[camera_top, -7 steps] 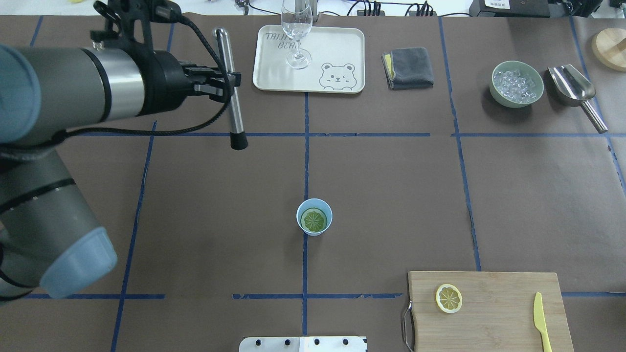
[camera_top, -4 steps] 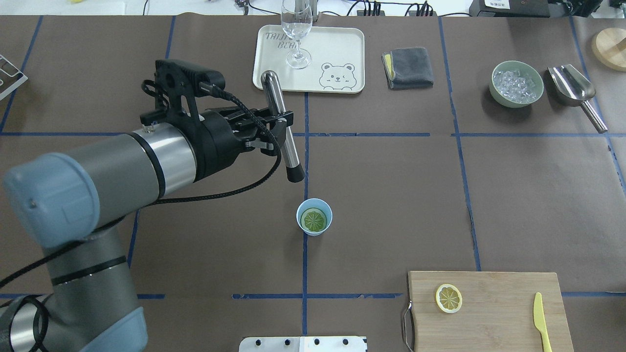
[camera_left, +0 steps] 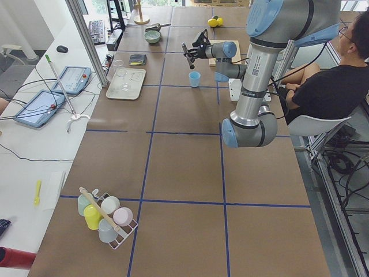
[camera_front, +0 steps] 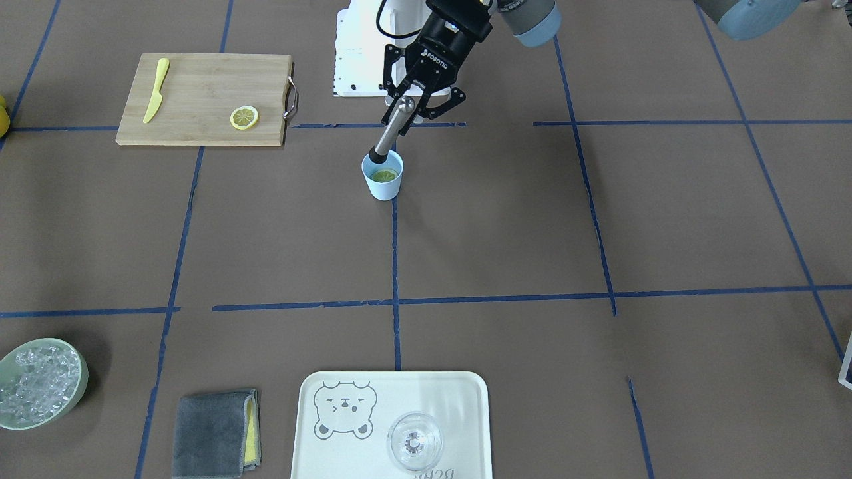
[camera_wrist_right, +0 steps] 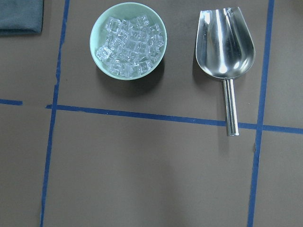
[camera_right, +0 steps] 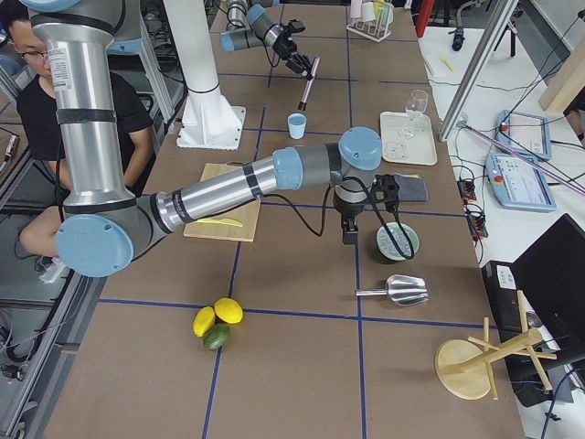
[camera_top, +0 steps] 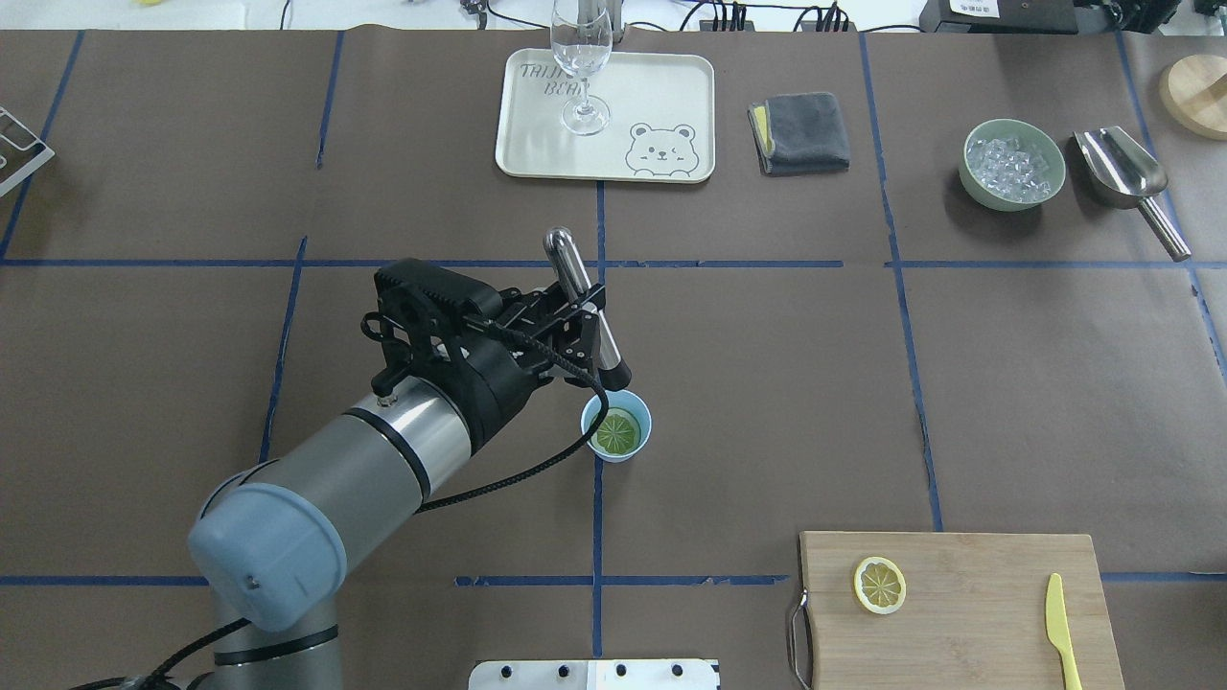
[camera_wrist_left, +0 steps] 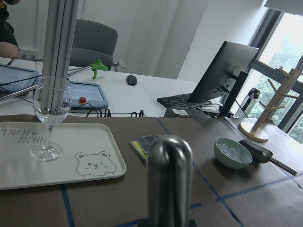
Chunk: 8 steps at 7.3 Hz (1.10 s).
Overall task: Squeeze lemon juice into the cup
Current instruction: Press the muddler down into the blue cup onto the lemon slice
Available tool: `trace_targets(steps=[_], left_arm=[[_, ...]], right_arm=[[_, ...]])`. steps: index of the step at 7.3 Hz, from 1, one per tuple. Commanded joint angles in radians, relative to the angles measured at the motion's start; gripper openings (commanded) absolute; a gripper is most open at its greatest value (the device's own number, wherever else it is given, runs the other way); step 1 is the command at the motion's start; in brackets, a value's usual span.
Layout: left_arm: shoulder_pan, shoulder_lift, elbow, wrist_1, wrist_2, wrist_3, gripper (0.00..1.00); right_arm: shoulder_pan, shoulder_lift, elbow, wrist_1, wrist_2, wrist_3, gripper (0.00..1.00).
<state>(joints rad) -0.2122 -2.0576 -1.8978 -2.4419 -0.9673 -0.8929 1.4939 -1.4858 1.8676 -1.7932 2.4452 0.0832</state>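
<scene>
The light-blue cup [camera_top: 616, 426] stands mid-table with a lemon slice [camera_top: 614, 432] lying flat inside; both show in the front view, the cup [camera_front: 383, 181] and the slice [camera_front: 385, 175]. My left gripper [camera_top: 583, 309] is shut on a tilted steel muddler [camera_top: 587, 307]. The muddler's black tip [camera_top: 620, 377] hangs just over the cup's far rim. A second, yellow slice [camera_top: 879, 585] lies on the cutting board [camera_top: 959, 575]. My right gripper [camera_right: 350, 229] hangs over the table near the ice bowl; I cannot tell whether it is open or shut.
A bear tray [camera_top: 661, 96] with a wine glass [camera_top: 581, 67] sits at the far edge, a grey cloth [camera_top: 800, 132] beside it. A green ice bowl [camera_top: 1013, 163] and steel scoop [camera_top: 1126, 172] are far right. A yellow knife [camera_top: 1061, 632] lies on the board.
My left arm has swung in from the far left toward the cup, carrying the muddler. Its tip has gone from well behind the cup to just over its rim.
</scene>
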Motion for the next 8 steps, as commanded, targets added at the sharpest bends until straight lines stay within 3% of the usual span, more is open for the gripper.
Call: trace_targets(steps=[1, 8], left_arm=[[0.022, 0.002, 0.013, -0.006, 0.004, 0.022, 0.0], [0.036, -0.009, 0.126, -0.014, -0.002, 0.02, 0.0]], right_arm=[[0.002, -0.004, -0.001, 0.002, 0.0, 0.0, 1.0], [0.005, -0.004, -0.002, 0.003, 0.0, 0.0, 1.0]])
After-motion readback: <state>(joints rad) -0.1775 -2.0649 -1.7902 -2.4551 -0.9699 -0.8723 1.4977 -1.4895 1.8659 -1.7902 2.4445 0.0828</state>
